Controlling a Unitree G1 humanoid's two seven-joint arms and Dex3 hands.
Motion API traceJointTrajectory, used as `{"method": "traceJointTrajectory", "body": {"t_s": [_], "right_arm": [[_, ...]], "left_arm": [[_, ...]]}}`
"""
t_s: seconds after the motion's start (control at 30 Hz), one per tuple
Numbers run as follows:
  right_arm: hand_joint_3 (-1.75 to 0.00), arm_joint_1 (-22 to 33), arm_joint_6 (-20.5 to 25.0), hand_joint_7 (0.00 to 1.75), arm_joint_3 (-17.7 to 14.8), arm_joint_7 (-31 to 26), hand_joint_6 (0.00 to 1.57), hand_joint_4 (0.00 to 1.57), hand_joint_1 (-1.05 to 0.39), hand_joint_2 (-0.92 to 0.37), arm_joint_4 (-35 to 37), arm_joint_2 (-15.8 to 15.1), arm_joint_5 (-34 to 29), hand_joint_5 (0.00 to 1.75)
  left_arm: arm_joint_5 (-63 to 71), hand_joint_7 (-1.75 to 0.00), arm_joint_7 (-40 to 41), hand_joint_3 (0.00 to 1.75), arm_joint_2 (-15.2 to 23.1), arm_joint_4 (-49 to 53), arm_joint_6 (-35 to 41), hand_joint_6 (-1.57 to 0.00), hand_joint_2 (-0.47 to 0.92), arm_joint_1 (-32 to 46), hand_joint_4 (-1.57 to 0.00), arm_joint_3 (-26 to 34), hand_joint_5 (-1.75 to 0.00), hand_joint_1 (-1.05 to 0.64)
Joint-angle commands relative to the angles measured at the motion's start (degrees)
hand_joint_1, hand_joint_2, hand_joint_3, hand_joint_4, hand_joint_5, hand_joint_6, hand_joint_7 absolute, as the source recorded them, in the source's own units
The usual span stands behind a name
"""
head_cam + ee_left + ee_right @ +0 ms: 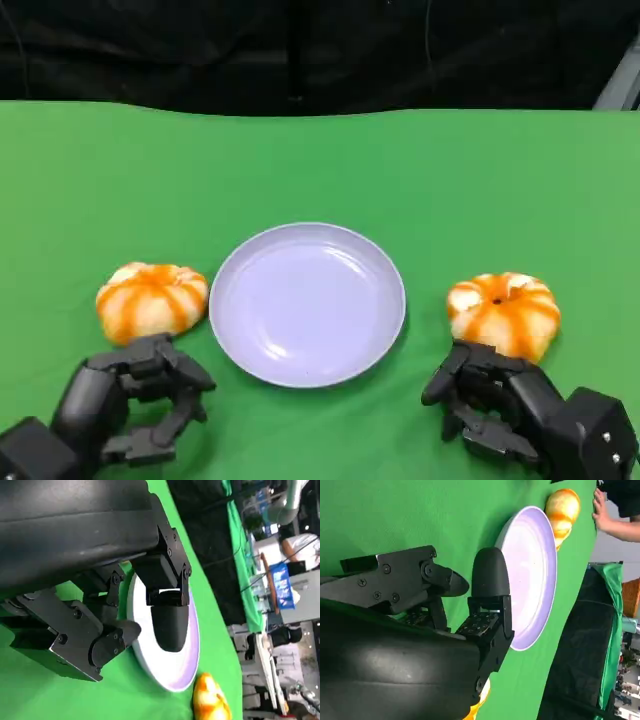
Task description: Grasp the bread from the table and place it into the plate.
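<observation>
A round pale lavender plate (307, 303) sits mid-table on the green cloth (320, 160). Orange-striped pumpkin-shaped breads lie left (152, 299) and right (503, 313). Near each, the left hand (140, 400) and right hand (490, 400) hold nothing, fingers apart. No writing is legible.

The head camera is looking down from above at the green worktop (320, 160), taking in the plate (307, 303) at the centre. Each wrist camera is sitting close behind its own hand, skimming low and sideways across the worktop past black fingers (167, 625) (490, 575). All three views are sharing the plate (192, 645) (532, 575).
</observation>
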Motion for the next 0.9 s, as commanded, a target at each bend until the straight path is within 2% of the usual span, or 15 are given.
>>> {"method": "traceJointTrajectory", "body": {"t_s": [0.03,0.1,0.17,0.47,0.53,0.83,0.9], "right_arm": [[-0.63,0.31,0.61,1.38,-0.17,-0.13,0.70,0.67,0.03,-0.90,0.93,-0.94,-0.28,1.69],[-0.63,0.28,0.42,1.39,-0.13,-0.26,0.70,0.67,0.03,-0.90,1.04,-0.98,-0.45,1.69],[-0.63,0.26,0.36,1.40,-0.13,-0.29,0.70,0.68,0.03,-0.90,1.09,-0.98,-0.49,1.69],[-0.64,0.04,0.35,1.40,-0.14,-0.26,0.69,0.68,0.03,-0.89,1.36,-0.92,-0.45,1.69],[-0.64,-0.14,0.56,1.41,-0.15,-0.20,0.69,0.67,0.03,-0.89,1.44,-0.84,-0.39,1.71],[-0.66,-0.21,0.57,1.41,-0.15,-0.19,0.69,0.66,0.03,-0.88,1.52,-0.83,-0.37,1.72],[-0.66,-0.35,0.44,1.40,-0.29,0.19,0.69,0.67,0.03,-0.88,1.94,-0.64,0.01,1.72]], "left_arm": [[-4.67,-0.12,-2.39,0.18,0.57,-2.28,1.30,-0.85,0.89,-0.28,-0.90,1.82,-0.25,-0.20],[-5.68,-0.03,-3.12,0.10,0.53,-2.67,1.54,-0.79,0.91,-0.32,-0.89,2.04,-0.13,-0.23],[-6.07,-0.01,-3.53,0.08,0.52,-2.82,1.67,-0.78,0.92,-0.30,-0.89,2.12,-0.10,-0.24],[-7.10,0.00,-4.22,0.08,0.71,-3.77,2.00,-0.77,0.92,-0.68,-0.90,2.69,-0.07,-0.24],[-8.12,0.00,-4.61,0.08,0.99,-4.87,2.26,-0.70,0.92,-1.17,-0.86,3.23,-0.04,-0.35],[-8.59,0.00,-5.14,0.08,0.95,-5.61,2.77,-0.68,0.92,-1.10,-0.85,3.54,-0.03,-0.38],[-6.47,0.00,-2.75,0.11,2.88,-4.98,-0.12,-0.67,0.92,-3.85,-0.81,4.08,-0.02,-0.43]]}}
